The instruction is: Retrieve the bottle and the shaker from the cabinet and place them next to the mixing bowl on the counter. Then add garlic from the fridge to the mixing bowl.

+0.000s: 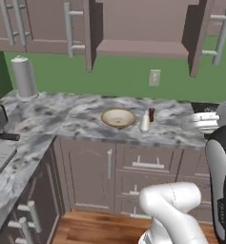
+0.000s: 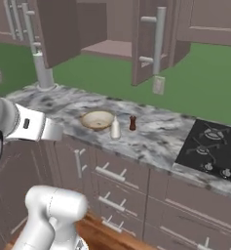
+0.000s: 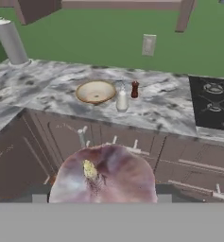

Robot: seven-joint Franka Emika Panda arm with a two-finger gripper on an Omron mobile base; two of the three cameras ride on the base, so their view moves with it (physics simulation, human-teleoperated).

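In the hand view a large purple-white garlic (image 3: 108,175) bulb sits close to the camera, and my gripper (image 3: 102,197) is shut on it; the bulb covers the fingertips. The hand hangs in front of the counter, well short of it. On the marble counter (image 3: 47,90) stands the tan mixing bowl (image 1: 118,117) (image 2: 97,119) (image 3: 95,91). Just right of the bowl is the white bottle (image 1: 144,122) (image 2: 115,129) (image 3: 122,100). The dark red-brown shaker (image 1: 151,114) (image 2: 132,123) (image 3: 134,89) stands beside the bottle, slightly further back.
The wall cabinet (image 1: 138,47) above the bowl has both doors swung open. A paper towel roll (image 1: 24,77) stands at the counter's back left. A black stove top (image 2: 212,146) lies to the right, and drawers with bar handles (image 1: 145,164) run under the counter.
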